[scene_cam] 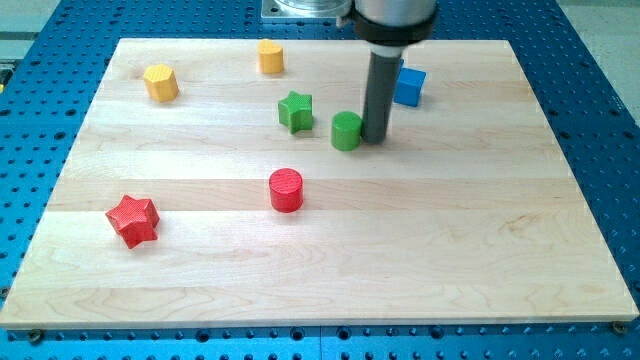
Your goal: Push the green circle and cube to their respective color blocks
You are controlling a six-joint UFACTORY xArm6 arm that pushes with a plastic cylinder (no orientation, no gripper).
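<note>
Eight blocks scattered over the wooden table [520,290], all in its upper half or near the middle. Nearest the left edge: a red star [133,220], low and well apart from the rest. Above it, toward the top-left corner: a yellow block [160,82], many-sided. Further along the top edge: a second yellow block [270,56], shape hard to tell. Near the middle: a red cylinder [286,189]. Above that: a green star [295,110], and just beside it to the right the green circle [346,131]. Touching or almost touching the circle's right side: my tip [376,137], the end of a plain rod; no pincer here, so nothing to open or close. Right of the rod, close to the top edge: a blue cube [409,86], partly hidden behind the rod.

Likely trouble: an off-centre push sending the round block rolling off the tip's line, past the star or down toward the red cylinder. Also possible: too hard a shove knocking the star away toward the yellow pair. The other blue block only partly visible, so the cube's target unclear.
</note>
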